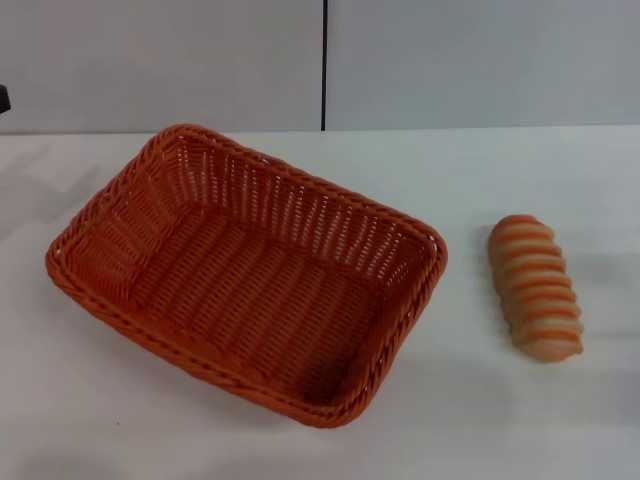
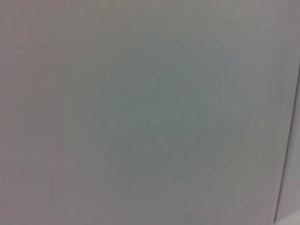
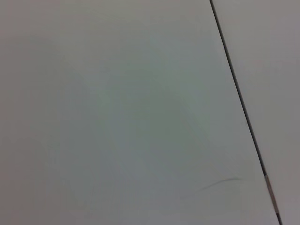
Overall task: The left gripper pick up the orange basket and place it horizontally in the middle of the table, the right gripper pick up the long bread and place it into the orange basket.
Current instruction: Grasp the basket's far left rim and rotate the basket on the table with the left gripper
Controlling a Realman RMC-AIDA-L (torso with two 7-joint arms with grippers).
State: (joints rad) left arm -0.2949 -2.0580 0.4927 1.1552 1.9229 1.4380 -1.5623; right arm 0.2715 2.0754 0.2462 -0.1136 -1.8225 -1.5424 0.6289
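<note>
Resting on the table (image 1: pixel 120 430): one orange basket (image 1: pixel 245 270), one long bread (image 1: pixel 536 288).

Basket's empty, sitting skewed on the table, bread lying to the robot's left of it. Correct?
One error: the long bread lies to the robot's right of the orange basket, apart from it, as the head view shows. The rest holds: the basket is empty and sits skewed on the table.

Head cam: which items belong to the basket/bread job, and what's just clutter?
Job items:
orange basket, empty, sitting skewed on the table
long bread, on the table at the basket's right, apart from it

Clutter:
nothing else visible; neither gripper in view
</note>
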